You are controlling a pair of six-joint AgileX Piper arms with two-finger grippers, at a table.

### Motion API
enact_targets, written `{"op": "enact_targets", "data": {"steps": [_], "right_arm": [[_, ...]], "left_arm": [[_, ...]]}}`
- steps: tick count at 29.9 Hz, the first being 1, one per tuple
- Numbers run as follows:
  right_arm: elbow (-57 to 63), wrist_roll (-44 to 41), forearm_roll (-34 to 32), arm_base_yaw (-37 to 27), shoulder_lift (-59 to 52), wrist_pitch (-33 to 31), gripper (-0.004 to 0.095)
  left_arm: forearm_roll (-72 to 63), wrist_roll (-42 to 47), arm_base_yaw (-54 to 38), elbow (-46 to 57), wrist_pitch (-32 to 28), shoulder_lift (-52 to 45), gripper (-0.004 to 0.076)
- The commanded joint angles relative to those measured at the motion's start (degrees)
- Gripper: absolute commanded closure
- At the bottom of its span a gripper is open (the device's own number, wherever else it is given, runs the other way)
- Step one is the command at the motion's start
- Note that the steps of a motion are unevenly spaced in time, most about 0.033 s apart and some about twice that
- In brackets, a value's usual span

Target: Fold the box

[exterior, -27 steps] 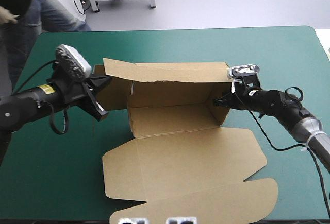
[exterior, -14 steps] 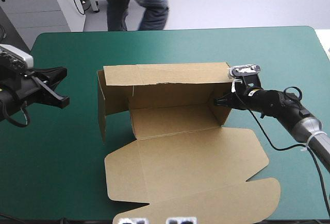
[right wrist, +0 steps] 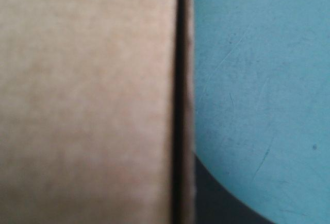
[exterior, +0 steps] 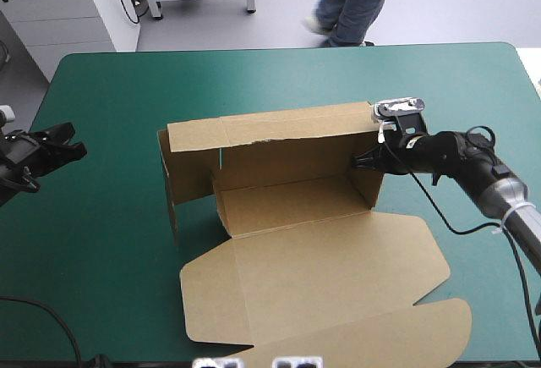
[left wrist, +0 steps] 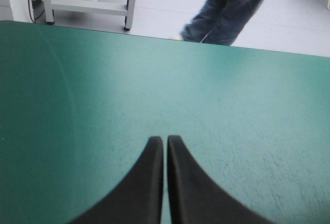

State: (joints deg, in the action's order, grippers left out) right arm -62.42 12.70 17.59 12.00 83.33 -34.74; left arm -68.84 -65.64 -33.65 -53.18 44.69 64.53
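Wall-raising, apparently: right tool (exterior: pixel 364 162) clamped the box (exterior: pixel 292 203) by its right wall; left tool (left wrist: pixel 165 144) sat closed, empty, at the counter's (exterior: pixel 101 249) left edge, needed next on the left wall.

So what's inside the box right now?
Only bare brown floor shows inside the box; the right gripper pinches its right wall. The far wall's overhanging flap covers the strip beneath it, so that part cannot be seen.
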Motion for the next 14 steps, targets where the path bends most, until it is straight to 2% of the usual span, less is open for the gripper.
{"op": "enact_targets", "data": {"steps": [1,10,14], "right_arm": [[-7.23,-4.17,-4.93,-0.50,0.63,-10.95,0.0926],[-31.94,-10.22,-8.50,-0.50,13.05,-37.23,0.0925],[-36.87,-13.10,-8.55,-0.50,17.01,-36.91,0.0925]], "left_arm": [[-5.22,-0.40,0.17,-1.35,-2.77,0.28,0.0715],[-6.76,-0.47,0.17,-1.35,-2.89,2.46,0.0717],[-6.92,-0.47,0.17,-1.35,-3.19,3.65,0.0717]]}}
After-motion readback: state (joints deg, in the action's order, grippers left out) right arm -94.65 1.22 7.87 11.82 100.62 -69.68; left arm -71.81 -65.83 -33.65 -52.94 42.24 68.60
